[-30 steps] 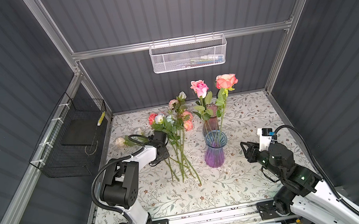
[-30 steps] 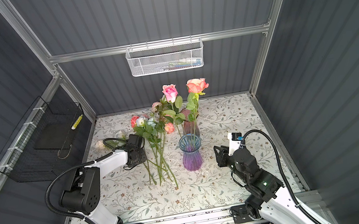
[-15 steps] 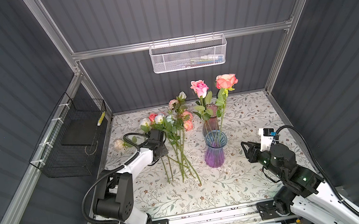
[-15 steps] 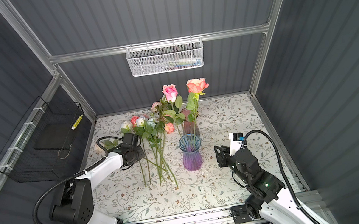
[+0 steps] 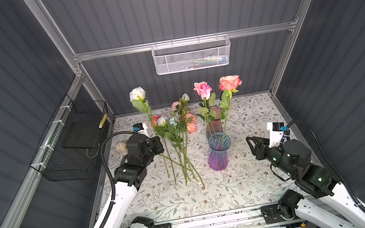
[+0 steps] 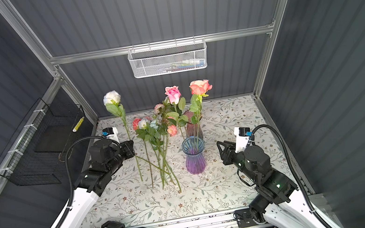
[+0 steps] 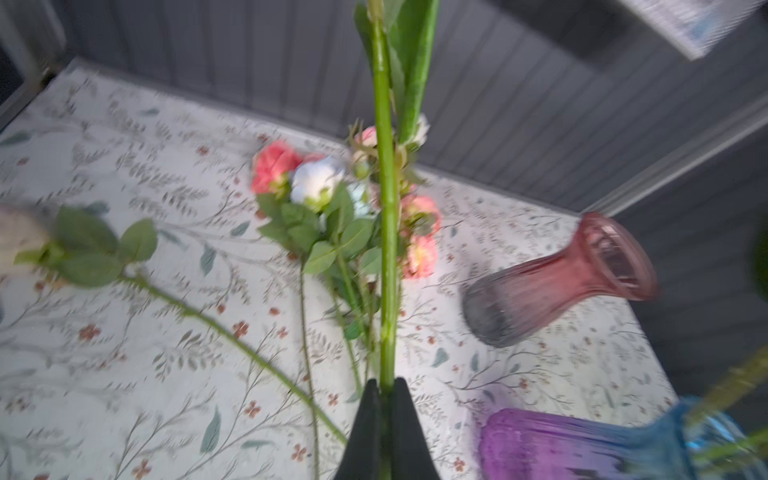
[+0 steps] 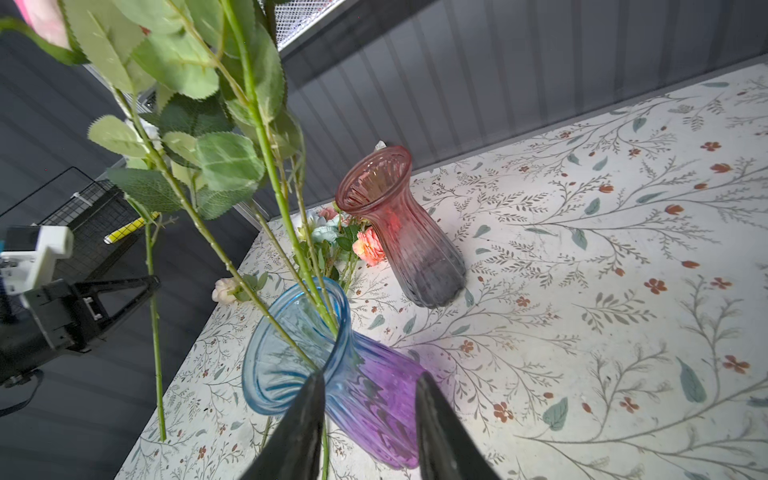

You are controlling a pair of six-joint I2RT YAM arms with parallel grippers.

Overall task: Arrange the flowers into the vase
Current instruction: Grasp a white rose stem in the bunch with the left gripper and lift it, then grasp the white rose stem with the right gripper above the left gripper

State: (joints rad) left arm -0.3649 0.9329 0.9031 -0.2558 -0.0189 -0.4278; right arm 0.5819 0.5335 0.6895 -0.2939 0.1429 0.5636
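Note:
My left gripper (image 5: 160, 145) (image 7: 386, 384) is shut on the green stem of a white rose (image 5: 137, 93) (image 6: 111, 97). The rose stands upright above the table, left of the loose flowers (image 5: 176, 130) lying in a bunch. A pale rose (image 5: 121, 146) lies apart at the far left. The blue and purple vase (image 5: 218, 155) (image 8: 332, 365) holds a pink rose (image 5: 202, 89) and a coral rose (image 5: 229, 82). My right gripper (image 5: 251, 143) (image 8: 368, 382) is open and empty, a little right of that vase.
An empty pink and grey vase (image 5: 213, 122) (image 8: 399, 232) stands just behind the blue one. A black wire basket (image 5: 76, 145) hangs on the left wall. A white mesh basket (image 5: 192, 55) hangs on the back wall.
My left gripper shut on the white rose's stem and lifted it from lying on the table to upright. The right arm has barely moved.

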